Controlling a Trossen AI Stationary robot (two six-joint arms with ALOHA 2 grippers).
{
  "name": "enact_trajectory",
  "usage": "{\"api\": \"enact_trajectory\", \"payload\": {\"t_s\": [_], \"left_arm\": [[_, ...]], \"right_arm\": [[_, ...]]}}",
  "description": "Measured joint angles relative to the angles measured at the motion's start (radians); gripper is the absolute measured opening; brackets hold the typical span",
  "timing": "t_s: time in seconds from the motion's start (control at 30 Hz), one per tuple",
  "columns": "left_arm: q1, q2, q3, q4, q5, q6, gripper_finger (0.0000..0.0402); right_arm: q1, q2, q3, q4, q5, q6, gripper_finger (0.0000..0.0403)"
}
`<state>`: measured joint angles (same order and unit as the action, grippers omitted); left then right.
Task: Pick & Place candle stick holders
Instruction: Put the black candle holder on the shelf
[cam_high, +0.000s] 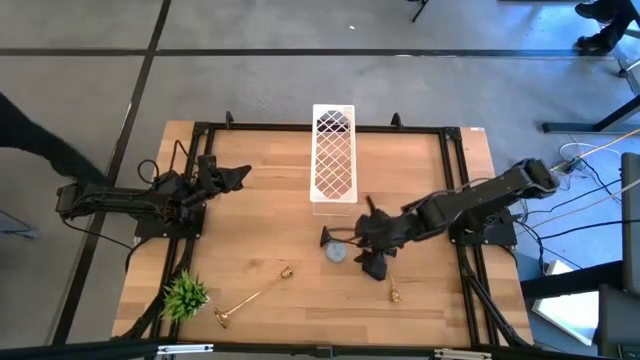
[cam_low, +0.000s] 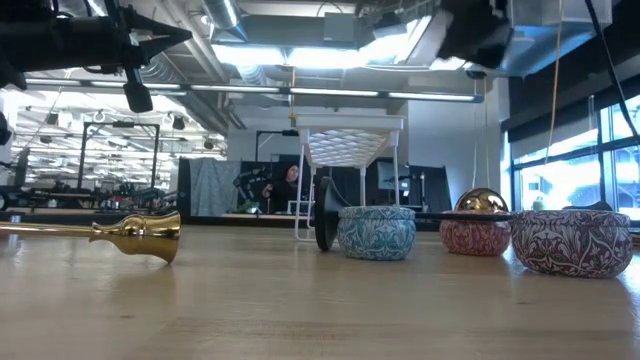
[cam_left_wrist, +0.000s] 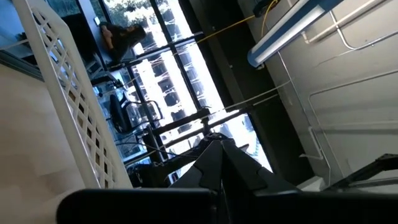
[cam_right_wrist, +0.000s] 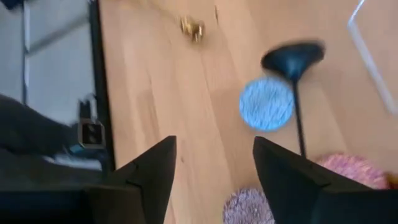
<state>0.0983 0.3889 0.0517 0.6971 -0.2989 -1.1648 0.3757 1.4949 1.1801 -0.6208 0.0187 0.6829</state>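
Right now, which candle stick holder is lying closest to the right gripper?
The black candle stick holder, lying beside the blue tin, is just in front of the right gripper. The gold holder lies farther away, near the green plant.

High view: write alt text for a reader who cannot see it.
Seen from above, the right hand hovers over a black candle holder lying beside a small blue tin on a wooden table. The left hand waits by a white lattice rack; a gold candle holder and green plant tuft lie near the front edge.
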Motion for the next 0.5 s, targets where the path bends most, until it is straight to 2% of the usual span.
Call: {"api": "enact_trajectory", "payload": {"t_s": [0.2, 0.5], "left_arm": [[0.000, 0.000, 0.000, 0.000, 0.002, 0.000, 0.0001], [0.000, 0.000, 0.000, 0.001, 0.003, 0.000, 0.0001]], "right_arm": [[0.024, 0.128, 0.000, -0.047, 0.004, -0.040, 0.0220], [0.026, 0.260, 0.000, -0.050, 0.129, -0.096, 0.0220]]}}
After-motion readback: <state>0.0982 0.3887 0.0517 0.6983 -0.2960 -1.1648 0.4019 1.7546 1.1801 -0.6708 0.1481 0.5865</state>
